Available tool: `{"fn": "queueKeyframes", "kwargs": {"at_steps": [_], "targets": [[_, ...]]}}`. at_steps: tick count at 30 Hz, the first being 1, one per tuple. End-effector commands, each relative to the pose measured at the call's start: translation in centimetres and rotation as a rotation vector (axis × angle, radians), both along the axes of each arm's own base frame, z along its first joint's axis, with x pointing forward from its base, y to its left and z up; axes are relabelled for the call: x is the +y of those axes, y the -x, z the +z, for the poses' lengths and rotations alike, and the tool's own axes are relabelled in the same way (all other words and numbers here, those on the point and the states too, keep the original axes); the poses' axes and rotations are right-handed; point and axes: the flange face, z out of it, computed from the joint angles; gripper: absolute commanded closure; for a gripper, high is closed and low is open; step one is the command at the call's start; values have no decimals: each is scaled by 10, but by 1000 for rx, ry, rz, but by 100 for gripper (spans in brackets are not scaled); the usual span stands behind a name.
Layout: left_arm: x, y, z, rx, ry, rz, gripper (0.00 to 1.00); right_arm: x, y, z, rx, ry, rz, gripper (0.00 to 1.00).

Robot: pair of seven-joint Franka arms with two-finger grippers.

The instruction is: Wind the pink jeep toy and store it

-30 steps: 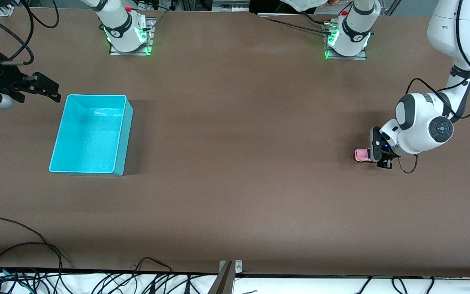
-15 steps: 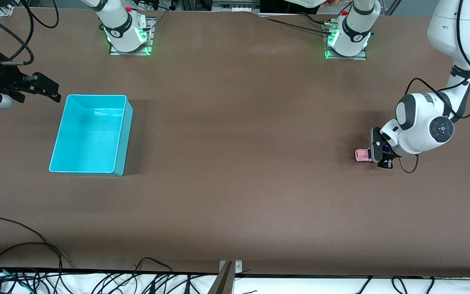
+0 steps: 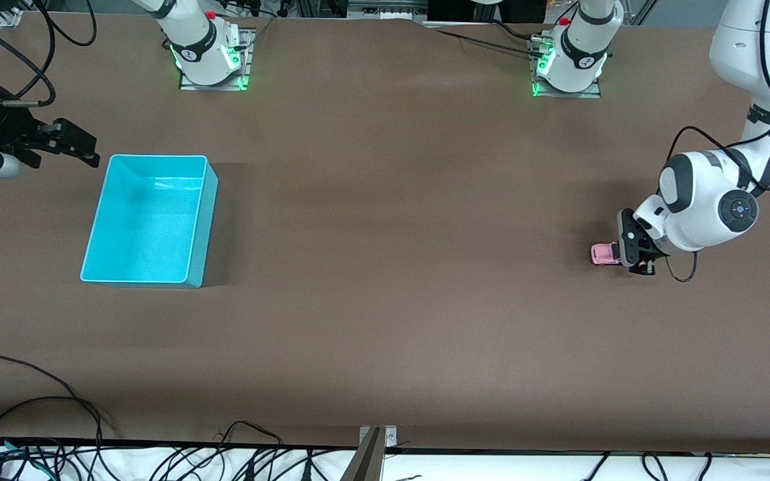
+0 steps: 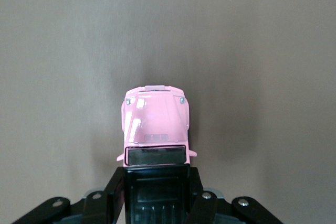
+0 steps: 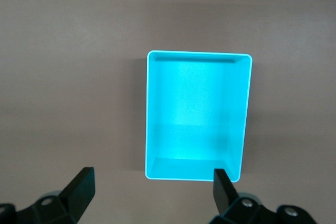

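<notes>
The pink jeep toy stands on the brown table near the left arm's end. In the left wrist view the pink jeep toy shows its pink hood and black rear top. My left gripper is shut on the jeep's black rear part, low at the table. In its own view the left gripper has a finger on each side of the jeep. My right gripper is open and empty, held above the table beside the turquoise bin. The right gripper also shows open in its own view.
The turquoise bin is empty and stands toward the right arm's end of the table. The two arm bases stand at the table's back edge. Cables lie along the edge nearest the front camera.
My left gripper has moved the pink jeep a short way along the table toward the left arm's end. The right arm has not moved.
</notes>
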Motion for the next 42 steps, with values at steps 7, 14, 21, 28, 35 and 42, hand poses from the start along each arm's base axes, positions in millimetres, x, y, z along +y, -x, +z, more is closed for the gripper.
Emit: {"fn": "queueKeyframes", "kwargs": {"at_steps": [7,14,21,28,35,42], "targets": [[81,12,-30,34,8,78,91,-1,1,6,2,9,-3,0],[119,11,-36,28,20,42,91,-1,1,6,2,9,-5,0],[132,11,-33,20,21,13,91,-1,1,6,2,9,-6,0],[153,13,-27,12,2,16,91,-1,1,6,2,9,-6,0],[175,18,-23,14,-20,17,91,-1,1,6,2,9,-6,0],[177,17,-20,25,-19,5,81,-1,1,6,2,9,-6,0]]}}
